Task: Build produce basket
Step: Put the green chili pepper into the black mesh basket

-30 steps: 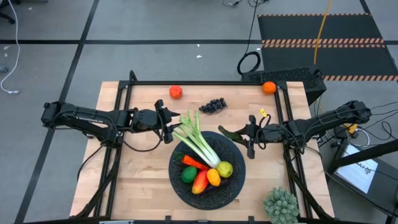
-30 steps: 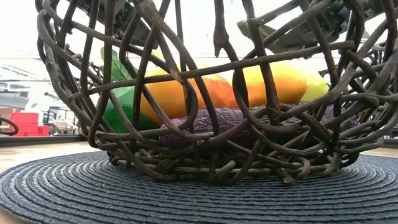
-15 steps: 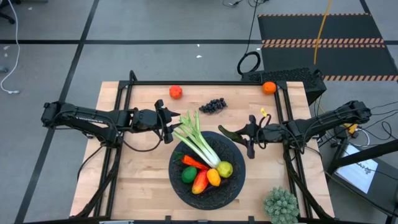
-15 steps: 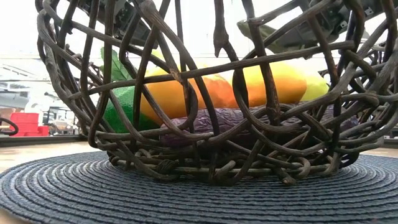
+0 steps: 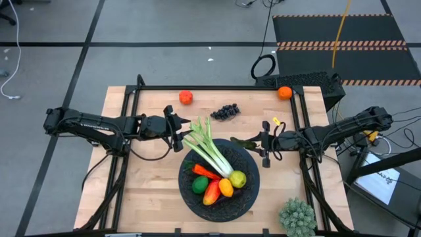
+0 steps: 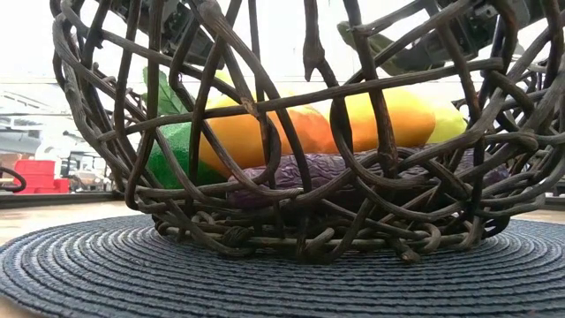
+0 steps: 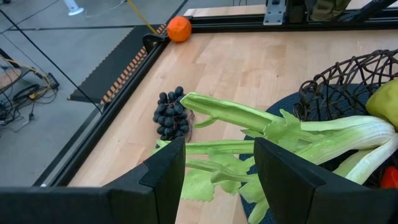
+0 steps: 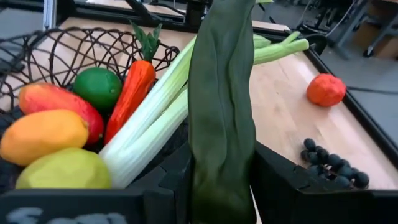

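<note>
A light wooden table (image 5: pixel 138 191) with a black frame carries a round black woven basket (image 5: pixel 245 195) near its front edge. Toward the far edge lie a red tomato (image 5: pixel 186 97) and dark grapes (image 5: pixel 225 111). An orange (image 5: pixel 284 93) sits at the far right corner, a spiky pale-green clump (image 5: pixel 297 217) at the front right corner.

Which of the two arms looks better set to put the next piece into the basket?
The right one, probably. The right gripper is already shut on a dark green pickle at the rim of the basket. The left gripper is closed on the celery leaves.
</note>
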`<state>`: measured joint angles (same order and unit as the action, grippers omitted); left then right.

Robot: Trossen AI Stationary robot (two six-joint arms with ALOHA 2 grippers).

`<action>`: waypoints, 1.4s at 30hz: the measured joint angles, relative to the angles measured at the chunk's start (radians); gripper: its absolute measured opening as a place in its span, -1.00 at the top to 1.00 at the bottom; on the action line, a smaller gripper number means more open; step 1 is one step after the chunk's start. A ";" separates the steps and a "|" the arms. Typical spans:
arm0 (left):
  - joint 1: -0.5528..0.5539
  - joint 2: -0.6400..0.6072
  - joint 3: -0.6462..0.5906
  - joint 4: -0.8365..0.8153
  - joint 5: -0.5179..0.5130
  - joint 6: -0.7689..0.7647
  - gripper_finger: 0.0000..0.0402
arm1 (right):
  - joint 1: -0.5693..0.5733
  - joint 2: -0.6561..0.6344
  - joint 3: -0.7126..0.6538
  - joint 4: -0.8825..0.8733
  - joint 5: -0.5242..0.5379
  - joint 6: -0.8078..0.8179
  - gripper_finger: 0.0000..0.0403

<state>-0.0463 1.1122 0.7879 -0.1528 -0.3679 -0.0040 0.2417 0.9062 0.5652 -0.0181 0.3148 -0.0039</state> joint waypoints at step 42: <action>0.000 0.000 0.000 -0.016 0.000 -0.003 0.05 | 0.019 0.446 0.061 0.453 -0.366 0.167 0.38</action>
<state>-0.0463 1.1126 0.7883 -0.1687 -0.3682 -0.0069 0.2611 1.3525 0.6258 0.4351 -0.0508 0.1627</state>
